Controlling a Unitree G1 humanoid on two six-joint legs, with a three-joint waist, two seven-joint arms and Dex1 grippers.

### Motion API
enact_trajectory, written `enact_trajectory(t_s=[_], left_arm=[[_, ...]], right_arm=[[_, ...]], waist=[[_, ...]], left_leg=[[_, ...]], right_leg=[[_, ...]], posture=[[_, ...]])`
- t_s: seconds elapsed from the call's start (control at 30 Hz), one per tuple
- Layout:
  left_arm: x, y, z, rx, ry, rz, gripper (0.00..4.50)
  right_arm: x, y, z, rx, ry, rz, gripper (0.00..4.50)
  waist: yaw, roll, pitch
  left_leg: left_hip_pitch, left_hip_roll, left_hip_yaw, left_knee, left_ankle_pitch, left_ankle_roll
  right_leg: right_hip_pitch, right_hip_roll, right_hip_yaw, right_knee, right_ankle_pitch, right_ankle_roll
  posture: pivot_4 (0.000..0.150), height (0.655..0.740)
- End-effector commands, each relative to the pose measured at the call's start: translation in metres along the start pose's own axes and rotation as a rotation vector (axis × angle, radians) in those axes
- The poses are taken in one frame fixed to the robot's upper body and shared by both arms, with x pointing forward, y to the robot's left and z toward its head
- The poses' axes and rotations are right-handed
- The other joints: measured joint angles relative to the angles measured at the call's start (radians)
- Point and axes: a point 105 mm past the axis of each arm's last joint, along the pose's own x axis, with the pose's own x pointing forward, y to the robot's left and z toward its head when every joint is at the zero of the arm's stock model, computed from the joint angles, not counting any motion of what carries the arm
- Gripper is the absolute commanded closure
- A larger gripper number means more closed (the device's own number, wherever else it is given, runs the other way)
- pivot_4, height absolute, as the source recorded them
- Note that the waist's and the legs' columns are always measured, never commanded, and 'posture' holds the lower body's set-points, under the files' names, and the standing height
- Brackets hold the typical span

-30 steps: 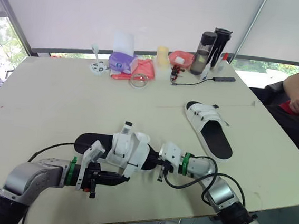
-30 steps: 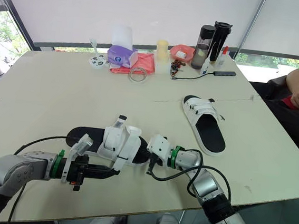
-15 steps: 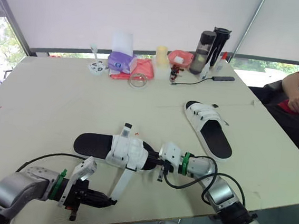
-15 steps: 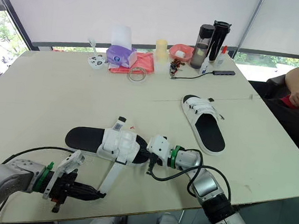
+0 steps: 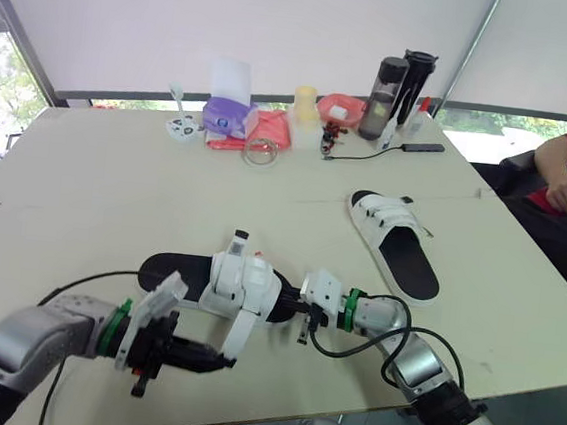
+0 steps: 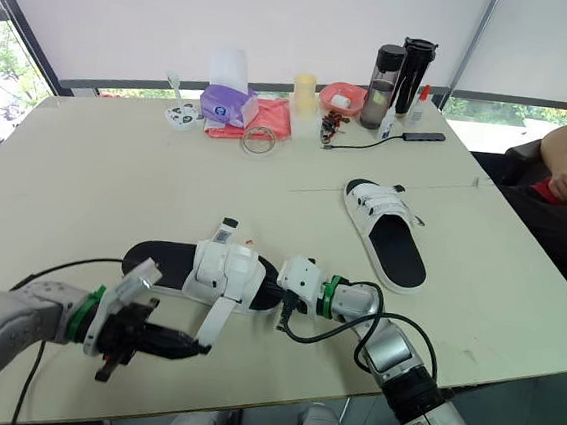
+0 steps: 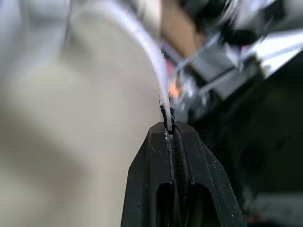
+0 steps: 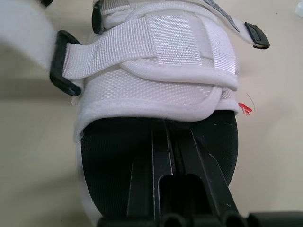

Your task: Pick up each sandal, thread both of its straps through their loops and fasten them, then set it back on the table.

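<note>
The near sandal (image 5: 246,284) lies close to the near edge of the table (image 5: 94,194), toe toward the robot's right. The second sandal (image 5: 398,244) lies well apart, toward the table's right edge, with its straps lying across its upper. The right gripper (image 5: 293,306) is shut, its tips pressed on the black toe end of the near sandal's sole. The left gripper (image 5: 221,360), nearer the table's front edge, pinches the free end of the loose strap (image 5: 237,331), fingers closed onto the thin edge of the webbing. In the right wrist view, the other strap appears already passed through its black loop (image 8: 63,71) and folded back over the upper.

- Hazard 1: the pinch on the strap is at its very edge, so a sideways pull may let the webbing slip free.
- Hazard 2: the right gripper only presses on the toe of the sole, so tension on the strap may twist the sandal out from under it or drag it toward the table edge.
- Hazard 3: the strap face may stick to the upper before it reaches its loop.

Containers stand along the far edge of the table. A red bowl (image 6: 332,107) holds a small white item (image 6: 343,101). Two dark bottles (image 5: 386,87) (image 5: 417,80) are capped and their contents cannot be determined. A pale yellow cup (image 5: 305,104) stands beside the bowl, contents hidden.
</note>
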Motion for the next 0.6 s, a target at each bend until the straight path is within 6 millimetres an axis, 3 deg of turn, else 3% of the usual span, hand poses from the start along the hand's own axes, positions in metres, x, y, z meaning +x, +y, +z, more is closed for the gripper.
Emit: enact_trajectory(t_s=[0.03,0.17,0.27,0.4,0.5,0.6], left_arm=[[-0.002,-0.011,0.034,0.036,-0.107,-0.037,4.44],[-0.003,-0.013,0.069,0.036,-0.230,-0.048,4.44],[0.000,0.013,0.099,-0.005,-0.357,0.058,4.44],[0.012,0.029,0.109,-0.015,-0.363,0.128,4.44],[0.018,0.035,0.109,-0.002,-0.347,0.159,3.64],[0.017,0.035,0.112,0.013,-0.353,0.168,2.22]], right_arm=[[-0.023,0.020,-0.091,0.165,0.354,0.004,4.50],[-0.023,0.020,-0.091,0.163,0.352,0.006,4.50],[-0.022,0.020,-0.091,0.162,0.350,0.006,4.50],[-0.021,0.020,-0.091,0.161,0.349,0.007,4.50],[-0.021,0.020,-0.091,0.163,0.349,0.000,4.50],[-0.023,0.020,-0.091,0.167,0.350,-0.004,4.50]], waist=[[0.000,-0.001,0.000],[0.002,-0.004,0.001],[0.006,-0.008,0.002],[0.005,-0.010,0.000],[0.004,-0.011,0.001],[0.009,-0.011,0.001]], left_leg=[[0.001,0.000,0.000,0.000,0.000,0.000],[0.005,0.000,0.000,0.000,0.000,0.000],[0.008,0.000,-0.001,0.000,0.000,0.000],[0.011,0.000,-0.001,0.001,0.000,0.000],[0.012,-0.002,-0.001,0.001,0.000,0.000],[0.012,-0.002,-0.002,0.001,0.000,-0.001]], right_leg=[[0.000,0.000,0.000,0.000,0.000,0.000],[0.004,0.000,0.000,0.001,0.000,0.000],[0.006,0.000,0.000,0.003,0.000,0.001],[0.010,0.001,0.000,0.002,0.001,0.001],[0.011,0.001,0.000,0.002,0.005,0.002],[0.010,0.001,0.000,0.002,0.012,0.003]], posture=[[0.150,0.7400],[0.150,0.7400],[0.150,0.7400],[0.150,0.7400],[0.150,0.7400],[0.150,0.7400]])
